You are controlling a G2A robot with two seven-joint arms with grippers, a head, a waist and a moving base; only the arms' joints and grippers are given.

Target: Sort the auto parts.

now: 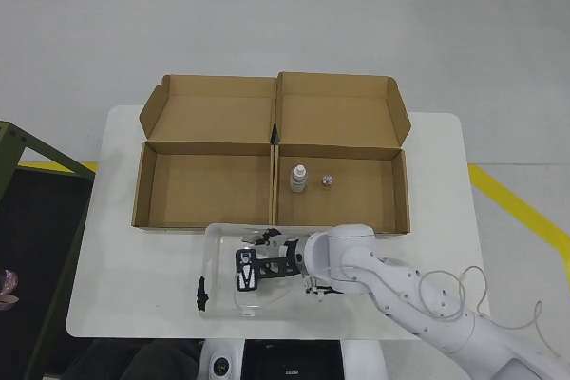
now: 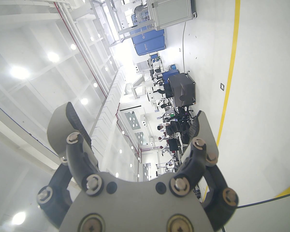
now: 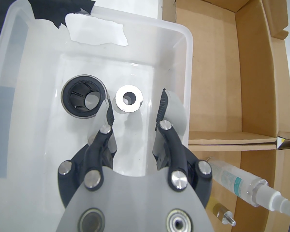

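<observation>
My right gripper (image 3: 135,108): grey plate, black links, black ribbed pads (image 3: 160,105). Left gripper (image 2: 135,112) the same. Bin (image 3: 188,56) milky and see-through, with a torn black tape patch (image 3: 55,8) and a white paper scrap (image 3: 96,31). Sleeve (image 3: 83,96) black. Ring (image 3: 129,98) bright silver. Box (image 3: 215,73) plain brown cardboard. Spray bottle (image 3: 234,177) clear and white, teal mark on its label.

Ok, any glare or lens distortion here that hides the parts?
Left wrist view: the ceiling lamps flare and wash out mid-frame, and the yellow floor line bows with the lens. Right wrist view: even light, the silver ring shines bright in the clear bin, nothing hidden. Top view: flat light, bin walls faint.
</observation>
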